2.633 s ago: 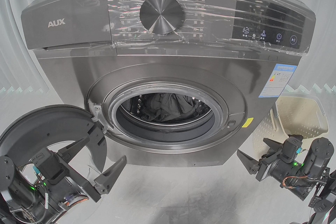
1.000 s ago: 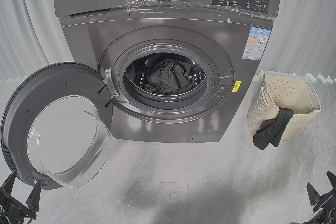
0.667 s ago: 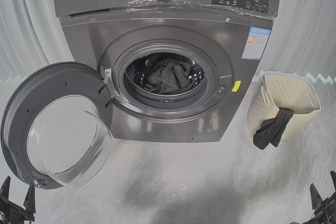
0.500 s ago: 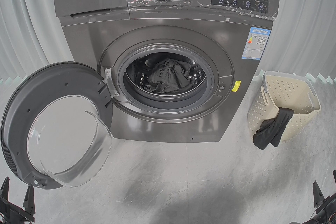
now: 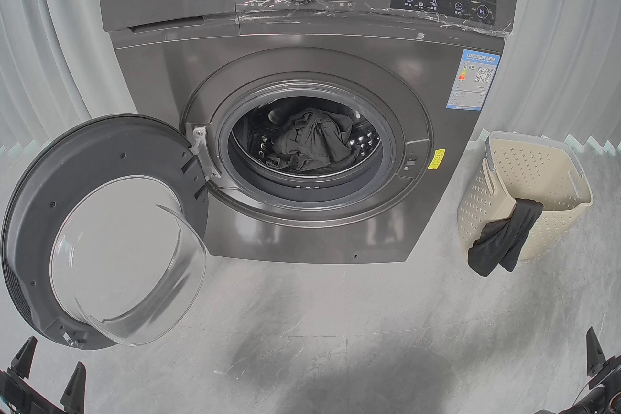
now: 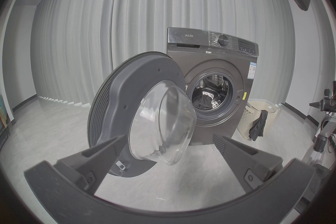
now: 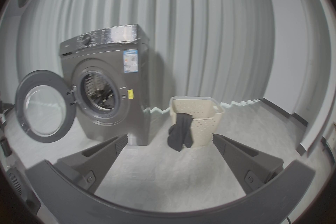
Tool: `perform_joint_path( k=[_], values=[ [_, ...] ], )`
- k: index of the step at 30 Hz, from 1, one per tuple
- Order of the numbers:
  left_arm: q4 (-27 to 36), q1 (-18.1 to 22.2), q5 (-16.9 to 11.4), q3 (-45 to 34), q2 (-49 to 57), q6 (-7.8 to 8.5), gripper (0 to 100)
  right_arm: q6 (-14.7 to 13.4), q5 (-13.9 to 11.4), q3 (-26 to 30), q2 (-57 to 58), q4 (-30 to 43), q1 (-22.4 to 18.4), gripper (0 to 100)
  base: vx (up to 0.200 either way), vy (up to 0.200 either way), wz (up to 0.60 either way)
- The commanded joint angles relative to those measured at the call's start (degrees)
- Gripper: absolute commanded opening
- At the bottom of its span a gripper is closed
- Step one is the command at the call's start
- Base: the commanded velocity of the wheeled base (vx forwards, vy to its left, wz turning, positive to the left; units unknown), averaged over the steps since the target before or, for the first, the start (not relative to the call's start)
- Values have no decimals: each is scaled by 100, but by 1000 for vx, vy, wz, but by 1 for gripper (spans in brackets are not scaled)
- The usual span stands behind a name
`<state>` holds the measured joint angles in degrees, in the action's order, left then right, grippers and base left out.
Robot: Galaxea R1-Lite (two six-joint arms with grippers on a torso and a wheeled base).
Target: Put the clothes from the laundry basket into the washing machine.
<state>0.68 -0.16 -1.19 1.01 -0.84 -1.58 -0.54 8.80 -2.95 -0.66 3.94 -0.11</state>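
A grey washing machine (image 5: 304, 46) stands ahead with its round door (image 5: 103, 228) swung fully open to the left. Dark clothes (image 5: 310, 140) lie inside the drum. To its right a cream laundry basket (image 5: 537, 202) stands on the floor, and a black garment (image 5: 504, 237) hangs over its front rim. My left gripper (image 5: 50, 367) is open at the lower left corner, near the door's bottom edge. My right gripper (image 7: 169, 144) is open and holds nothing, with the basket (image 7: 197, 119) and the black garment (image 7: 180, 132) some way in front of it.
Pale pleated curtains (image 5: 39, 46) run behind the machine. The grey marbled floor (image 5: 336, 318) lies open between me and the machine. The open door (image 6: 140, 112) bulges with a glass bowl close in front of my left gripper (image 6: 169, 146).
The camera has pulled back from the machine since the earliest frame. Over the last second the left gripper dropped lower at its bottom corner and the right one moved slightly up and outward; the left one shifted slightly right.
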Motion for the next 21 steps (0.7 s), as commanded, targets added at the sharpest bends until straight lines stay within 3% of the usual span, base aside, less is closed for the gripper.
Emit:
perform_joint_path(
  k=[1, 4, 5, 6, 9, 21],
  values=[
    [-59, -11, 40, -84, 84, -44, 100, -8, 289, 58, 66, -156, -15, 100, 0, -200, 0],
    [-68, -11, 40, -92, 84, -52, 100, 18, -379, 75, 66, -130, 2, 100, 0, -200, 0],
    [-68, -11, 67, -92, 84, -61, 100, 1, -986, 163, 66, -95, 11, 100, 0, -200, 0],
    [-77, -11, 76, -92, 84, -52, 100, 10, -1074, 190, 39, -130, 20, 100, 0, -200, 0],
    [-68, -11, 84, -92, 84, -70, 100, 115, -898, 216, -31, -192, -42, 100, 0, -200, 0],
    [-68, -11, 84, -92, 84, -70, 100, 54, -889, 225, 31, -200, 2, 100, 0, -200, 0]
  ],
)
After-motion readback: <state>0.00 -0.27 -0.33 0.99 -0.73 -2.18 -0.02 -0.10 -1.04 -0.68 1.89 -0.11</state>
